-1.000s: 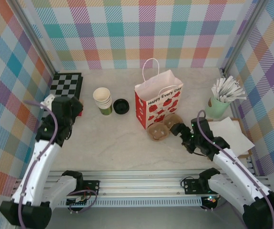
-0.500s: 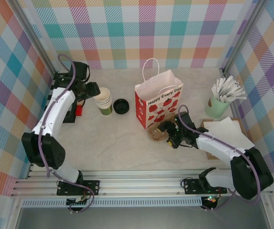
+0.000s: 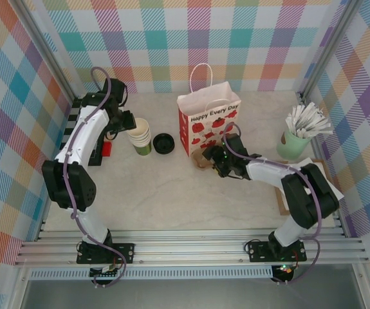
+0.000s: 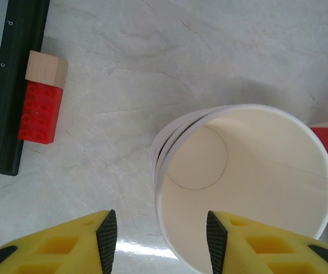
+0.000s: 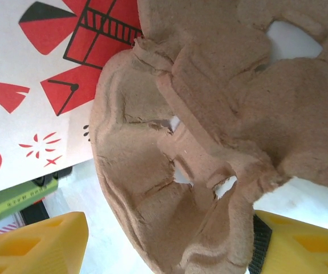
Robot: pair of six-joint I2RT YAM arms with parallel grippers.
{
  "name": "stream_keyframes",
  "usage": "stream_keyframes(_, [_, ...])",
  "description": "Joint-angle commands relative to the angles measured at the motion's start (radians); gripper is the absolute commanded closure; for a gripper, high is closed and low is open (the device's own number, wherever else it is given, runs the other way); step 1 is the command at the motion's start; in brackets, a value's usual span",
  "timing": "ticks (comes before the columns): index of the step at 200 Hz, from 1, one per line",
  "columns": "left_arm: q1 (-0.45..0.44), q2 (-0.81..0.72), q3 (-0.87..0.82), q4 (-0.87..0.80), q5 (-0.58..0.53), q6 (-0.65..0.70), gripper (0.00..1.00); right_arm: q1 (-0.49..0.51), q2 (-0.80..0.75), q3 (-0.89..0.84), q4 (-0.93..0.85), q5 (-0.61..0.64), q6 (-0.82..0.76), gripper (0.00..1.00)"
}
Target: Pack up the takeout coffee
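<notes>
Right wrist shows rough moulded-pulp carrier (image 5: 209, 114) beside smooth printed paper bag (image 5: 27, 68).

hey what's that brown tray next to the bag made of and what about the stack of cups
The brown tray looks like moulded paper pulp: matte, rough and fibrous, with ragged, torn edges around its holes. The stack of cups looks like paper: cream, smooth and faintly glossy inside, with a thin rolled rim and a faint seam line. A coating seems likely but is not certain.
</notes>
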Motion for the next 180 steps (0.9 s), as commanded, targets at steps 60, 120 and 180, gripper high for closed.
stream_keyframes(60, [-0.008,0.064,0.072,-0.072,-0.003,0.035,0.6,-0.03,0.233,0.267,0.12,0.033,-0.073,0.27])
stream_keyframes(120, [-0.01,0.046,0.062,-0.074,-0.02,0.048,0.7,-0.027,0.0,0.142,-0.019,0.156,-0.243,0.15])
stream_keyframes(180, [-0.013,0.073,0.069,-0.068,0.01,0.038,0.76,-0.027,-0.212,0.056,-0.198,0.242,-0.349,0.07])
